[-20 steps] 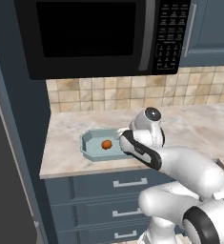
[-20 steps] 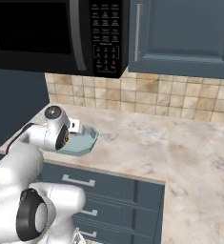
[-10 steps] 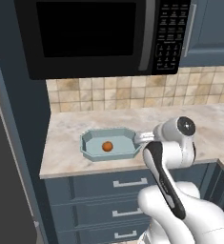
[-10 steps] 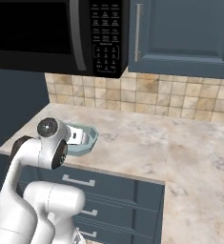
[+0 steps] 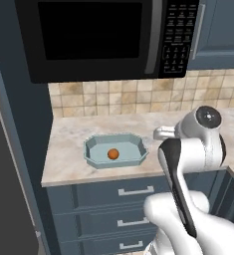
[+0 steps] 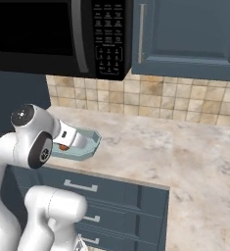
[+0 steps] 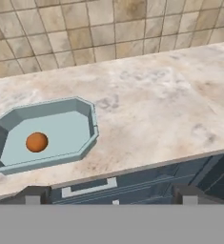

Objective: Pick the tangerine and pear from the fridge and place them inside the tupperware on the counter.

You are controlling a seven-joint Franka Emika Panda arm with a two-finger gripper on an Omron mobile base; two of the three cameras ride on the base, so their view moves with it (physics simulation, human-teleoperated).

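The tangerine [image 5: 113,154] lies inside the tupperware [image 5: 94,158], on the tray's floor a little toward its left half in the hand view [image 7: 36,142]; in the right base view only a sliver of it [image 6: 63,146] shows past the arm. Being a smooth ball, it has no long axis or facing that can be told. The tupperware's long axis runs left to right along the tabletop [image 5: 68,139] edge in the left base view, from 9 to 3 o'clock; in the hand view it [image 7: 87,125] sits at about 8 o'clock from centre, tilted slightly, and in the right base view its right end [image 6: 90,143] sticks out beyond the arm. It rests flat on the beige speckled tabletop [image 7: 151,114], near the front edge, above the dark blue drawers [image 5: 133,191] with silver handles.

At 12 o'clock from the tray is the tiled backsplash [image 5: 118,97], and above that the black microwave [image 5: 98,35].

The pincer [image 7: 111,195] shows in the hand view as two grey tips at the bottom, set wide apart with nothing between them, so it stands open and empty.

Compared with a second ago, the arm has swung away from the tray toward 3 o'clock in the left base view, leaving the tray uncovered; the tangerine lies where it did.
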